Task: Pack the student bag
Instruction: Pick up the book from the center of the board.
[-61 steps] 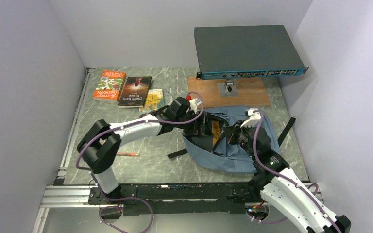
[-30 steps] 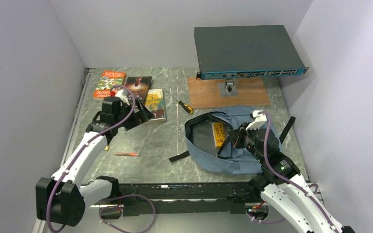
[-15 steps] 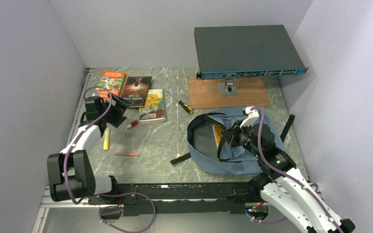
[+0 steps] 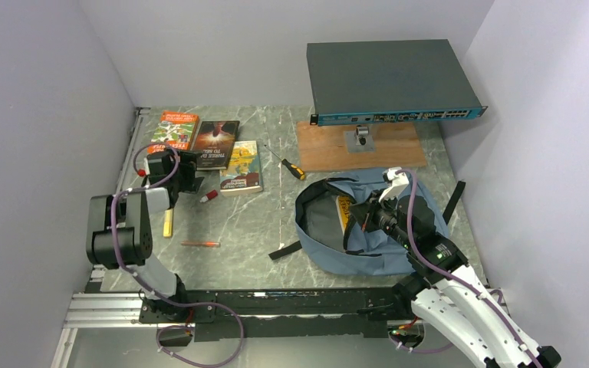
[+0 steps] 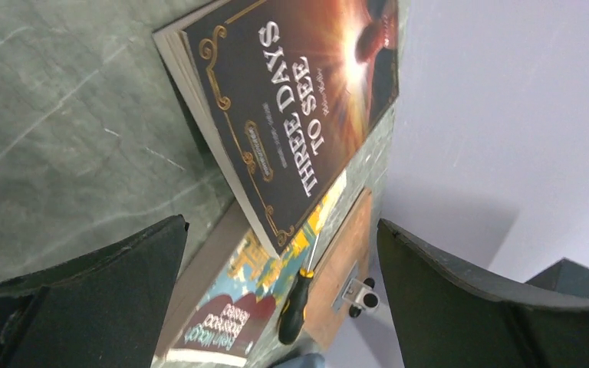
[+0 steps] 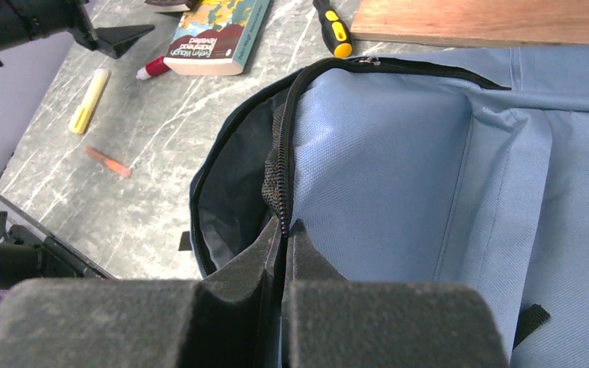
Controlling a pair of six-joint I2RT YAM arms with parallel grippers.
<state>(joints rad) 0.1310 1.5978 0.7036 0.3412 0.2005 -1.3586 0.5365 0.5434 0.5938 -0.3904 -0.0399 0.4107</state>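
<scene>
We count three books far left on the worktop (image 4: 276, 222): orange book (image 4: 173, 133), dark book (image 4: 213, 143), yellow-green book (image 4: 241, 167). Also one screwdriver (image 4: 293, 169), one highlighter (image 4: 168, 223), one red-capped marker (image 4: 208, 195), one orange pen (image 4: 199, 244), and one student bag (image 4: 399, 257) lying near right. Left hand (image 4: 188, 175) has fingers wide apart at the dark book's near edge. The right wrist view and the top external view both show right hand (image 6: 284, 261) pinched together on the bag's zipper edge.
</scene>
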